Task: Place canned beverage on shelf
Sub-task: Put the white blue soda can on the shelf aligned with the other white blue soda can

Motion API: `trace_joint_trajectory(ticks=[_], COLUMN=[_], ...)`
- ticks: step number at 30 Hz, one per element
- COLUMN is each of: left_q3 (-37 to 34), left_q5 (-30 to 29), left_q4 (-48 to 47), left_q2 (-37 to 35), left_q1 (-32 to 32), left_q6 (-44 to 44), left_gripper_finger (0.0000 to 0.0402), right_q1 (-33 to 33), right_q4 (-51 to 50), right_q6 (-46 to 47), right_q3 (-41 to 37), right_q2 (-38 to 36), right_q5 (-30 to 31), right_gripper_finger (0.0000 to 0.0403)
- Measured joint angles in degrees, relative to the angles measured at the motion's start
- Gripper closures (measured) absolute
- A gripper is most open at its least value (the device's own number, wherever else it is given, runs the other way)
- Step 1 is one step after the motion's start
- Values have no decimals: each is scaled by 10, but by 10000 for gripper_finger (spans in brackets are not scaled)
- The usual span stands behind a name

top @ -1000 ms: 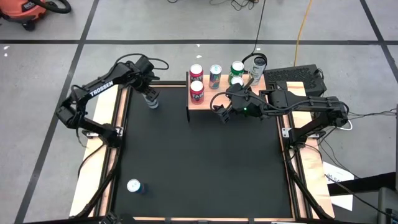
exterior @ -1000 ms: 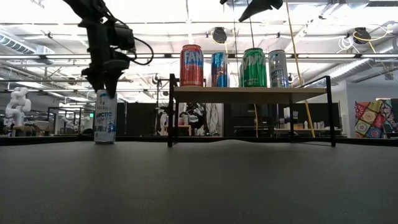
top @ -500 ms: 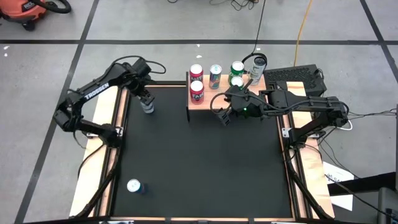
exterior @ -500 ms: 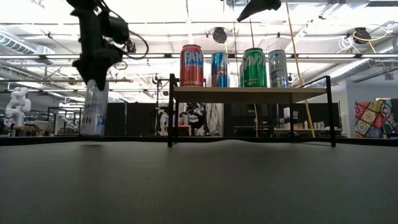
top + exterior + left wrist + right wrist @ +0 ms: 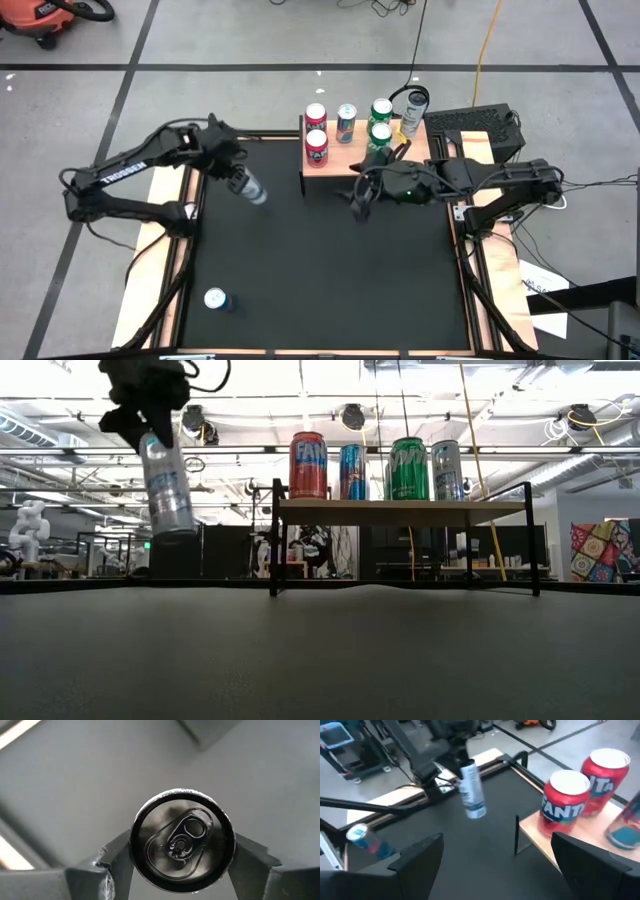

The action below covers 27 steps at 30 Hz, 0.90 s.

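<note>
left end effector (image 5: 238, 180) clamped on silver can (image 5: 167, 485) | change: can was on desk (image 5: 320, 270), now lifted, tilted, left of shelf (image 5: 400, 511) | right end effector (image 5: 361, 201) apart, in front of shelf | you: carry can over the plank

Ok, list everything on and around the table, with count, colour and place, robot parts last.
Shelf: one, light wood top, black legs, far edge of the table.
Cans on shelf: six; two red, one blue, two green, one silver.
Held can: one, silver-blue, lifted and tilted, left of the shelf.
Loose can: one, blue, on its side, near left corner.
Left hand: closed on the held can.
Right hand: open, empty, before the shelf.
</note>
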Motion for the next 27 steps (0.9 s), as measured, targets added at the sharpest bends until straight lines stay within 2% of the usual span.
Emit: trace_joint_trajectory(ticks=[4,7,11,15,19,27], left_q3=[0,0,0,0,0,0], left_q5=[-23,-50,-62,-60,-47,-43], left_q4=[37,49,66,130,200,282], left_q2=[17,50,96,134,166,215], left_q1=[-94,-151,-208,-256,-294,-361], left_q6=[-61,-85,-124,-169,-205,-279], left_gripper_finger=[156,156,155,155,155,155], right_q1=[21,58,90,114,144,167], right_q4=[20,105,187,283,373,383], right_q6=[2,-7,20,58,71,101], right_q3=[-34,-92,-185,-280,-351,-401], right_q2=[-3,-17,-53,-98,-133,-144], right_q5=[13,10,11,17,50,53], right_gripper_finger=[47,47,49,49,49,49])
